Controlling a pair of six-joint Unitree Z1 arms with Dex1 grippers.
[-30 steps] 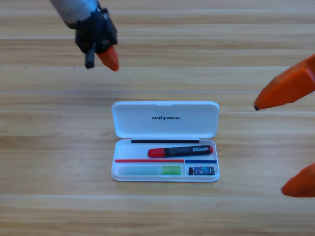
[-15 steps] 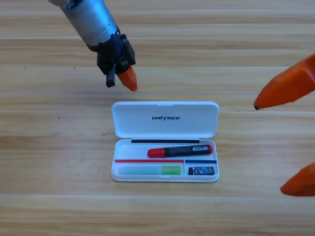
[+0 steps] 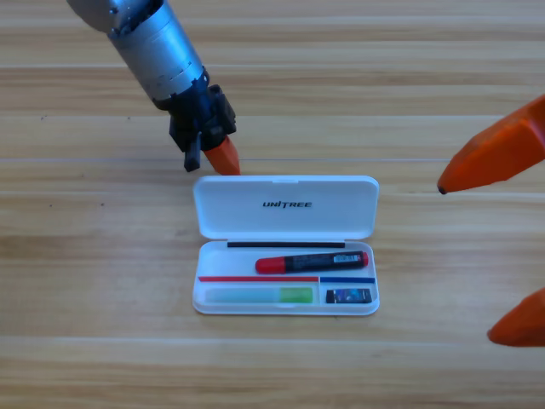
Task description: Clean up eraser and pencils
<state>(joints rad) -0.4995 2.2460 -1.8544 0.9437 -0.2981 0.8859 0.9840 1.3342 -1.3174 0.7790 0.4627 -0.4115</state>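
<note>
A white case lies open mid-table, its lid flat behind the tray. The black pencil with a red cap rests in the tray's rear slot. The light green pencil fills the front left slot, and the small dark eraser sits in the front right pocket. My left gripper points down at the lid's rear left edge, its orange jaws together, holding nothing. At the right edge my right gripper waits with its jaws wide apart.
The left arm's grey body slants in from the top left corner. Bare wooden table surrounds the case on all sides.
The left gripper has travelled down and to the right, from the upper left toward the lid's rear left edge. The case, its contents and the right gripper have stayed put.
</note>
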